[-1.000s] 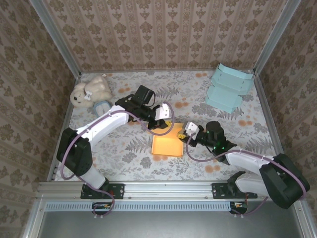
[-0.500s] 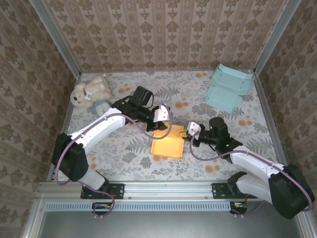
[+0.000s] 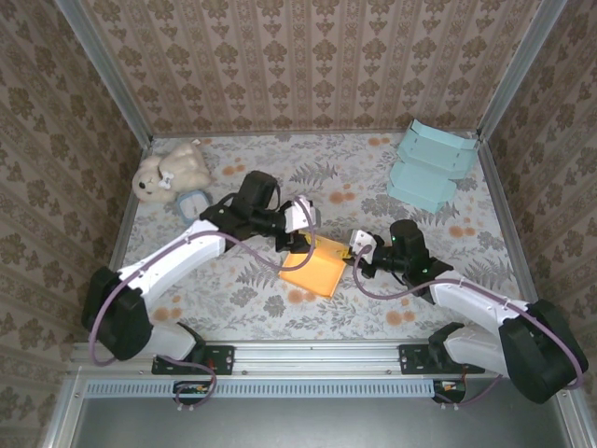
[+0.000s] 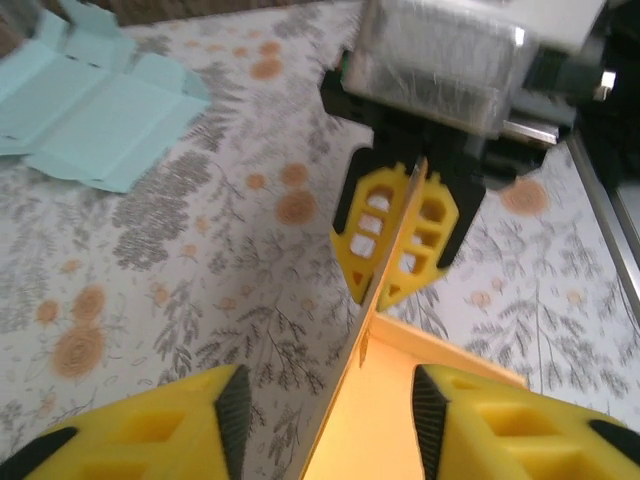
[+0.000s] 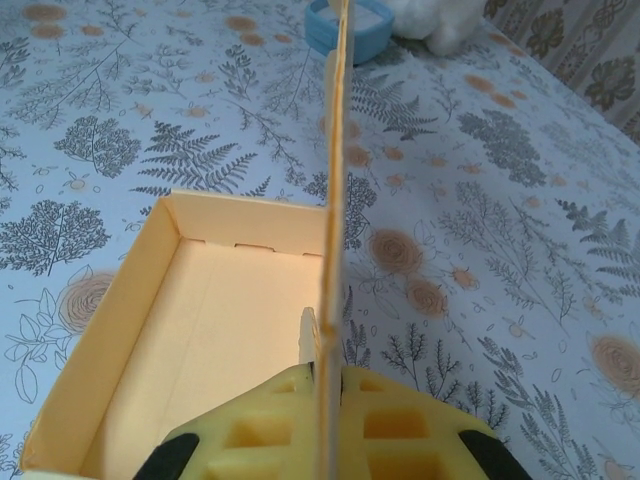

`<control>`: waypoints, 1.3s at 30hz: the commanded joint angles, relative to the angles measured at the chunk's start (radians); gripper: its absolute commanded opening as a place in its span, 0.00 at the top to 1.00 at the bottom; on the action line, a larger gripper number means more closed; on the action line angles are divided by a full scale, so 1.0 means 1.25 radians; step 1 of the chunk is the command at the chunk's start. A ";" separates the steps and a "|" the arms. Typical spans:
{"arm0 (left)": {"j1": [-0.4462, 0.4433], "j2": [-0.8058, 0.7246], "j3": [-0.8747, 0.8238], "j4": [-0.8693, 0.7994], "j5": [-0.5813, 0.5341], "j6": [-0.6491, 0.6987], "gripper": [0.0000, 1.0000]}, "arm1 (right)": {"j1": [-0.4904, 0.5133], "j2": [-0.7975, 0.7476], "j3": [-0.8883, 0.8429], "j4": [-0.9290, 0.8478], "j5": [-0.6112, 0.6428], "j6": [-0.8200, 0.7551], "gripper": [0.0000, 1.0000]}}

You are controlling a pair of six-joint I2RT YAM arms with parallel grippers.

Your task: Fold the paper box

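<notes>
The orange paper box [image 3: 312, 273] lies open-topped mid-table, one tall wall flap standing upright. My right gripper [image 3: 357, 256] is shut on the near end of that flap [image 5: 336, 200], which runs thin and edge-on between its yellow fingers [image 5: 400, 425]; the box's floor [image 5: 215, 335] lies to the left. My left gripper [image 3: 301, 243] is open at the flap's other end. Its two pads [image 4: 232, 415] stand apart on either side of the flap's edge [image 4: 375, 320] without touching it. The right gripper [image 4: 400, 232] faces it, clamped on the flap.
A white plush bear [image 3: 173, 166] and a small blue cup [image 3: 193, 200] sit at the back left. A flat light-blue box blank [image 3: 429, 163] lies at the back right. Patterned walls enclose the table on three sides.
My left gripper has opened and let go of the flap. My right gripper has closed on it. The box has turned slightly.
</notes>
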 commanded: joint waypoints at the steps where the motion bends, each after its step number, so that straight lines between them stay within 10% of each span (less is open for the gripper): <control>1: -0.009 -0.084 -0.073 0.174 -0.086 -0.159 0.44 | -0.005 0.013 0.031 -0.004 -0.026 -0.016 0.93; 8: 0.042 -0.227 -0.184 0.317 -0.504 -0.639 0.00 | -0.005 0.009 0.034 -0.011 -0.030 -0.017 0.93; 14: 0.164 -0.159 -0.074 0.070 -0.500 -1.020 0.00 | -0.005 0.015 0.038 -0.018 -0.037 -0.017 0.93; 23: 0.175 0.004 0.017 0.002 -0.378 -1.240 0.00 | -0.005 0.015 0.037 -0.022 -0.041 -0.020 0.93; 39: 0.084 0.087 0.013 0.032 -0.369 -1.276 0.01 | -0.003 0.015 0.038 -0.024 -0.042 -0.016 0.92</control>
